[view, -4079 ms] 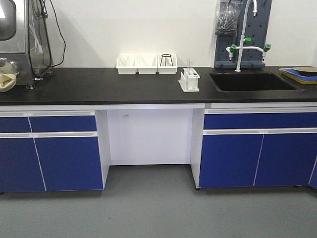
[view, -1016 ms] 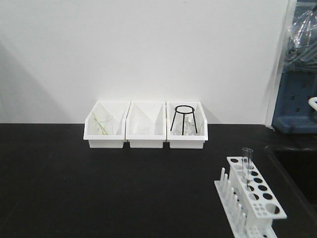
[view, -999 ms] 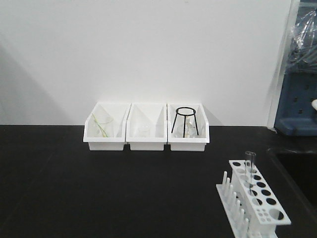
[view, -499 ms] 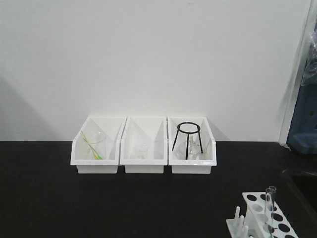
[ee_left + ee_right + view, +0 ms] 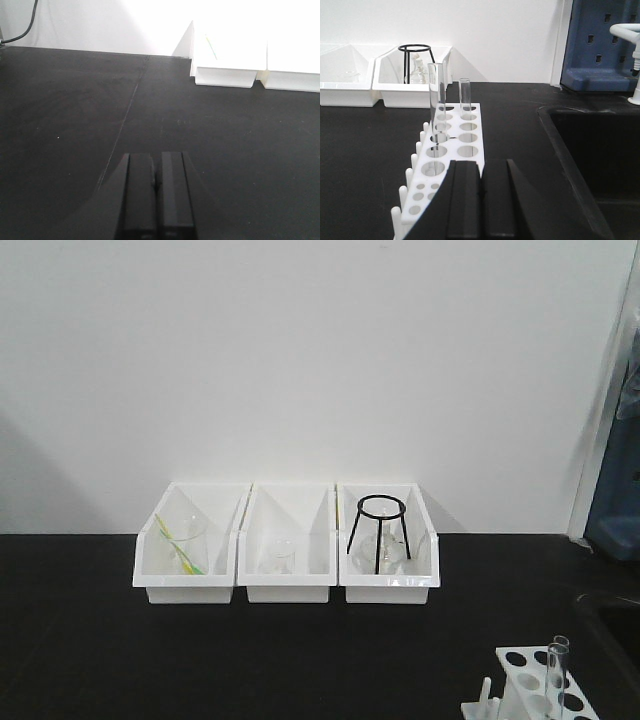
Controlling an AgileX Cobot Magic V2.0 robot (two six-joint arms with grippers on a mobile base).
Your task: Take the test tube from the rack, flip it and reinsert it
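**Front view:** A black counter (image 5: 80, 640) runs below a white wall. Three white bins (image 5: 288, 592) sit side by side at mid-frame. The left bin holds a clear beaker (image 5: 187, 538), and the right bin holds a black tripod stand (image 5: 376, 540). The rack (image 5: 527, 680) shows only in the lower right corner, cut off by the frame edge. The test tube (image 5: 556, 680) stands upright in it. No arm is visible here.

**Left wrist view:** The left gripper (image 5: 157, 161) fills the bottom centre of the frame. Its two dark fingers are pressed flat together with nothing between them, above bare counter. Two of the bins appear at the upper right, washed out by glare. A black cable (image 5: 20, 35) curls in the upper left corner.

**Right wrist view:** The right gripper (image 5: 481, 167) sits at the bottom centre. It is likewise closed and empty, just behind the near end of the rack, which stretches away from it at centre-left. The test tube rises upright from a hole in the left row, near mid-frame. A second tube (image 5: 465, 97) stands upright in the right row, farther back. White pegs (image 5: 415, 161) line the rack's left side. A black sink (image 5: 590, 150) takes up the right of the frame, below a blue pegboard (image 5: 600, 50) in the upper right. The bins and the tripod stand are in the upper left.
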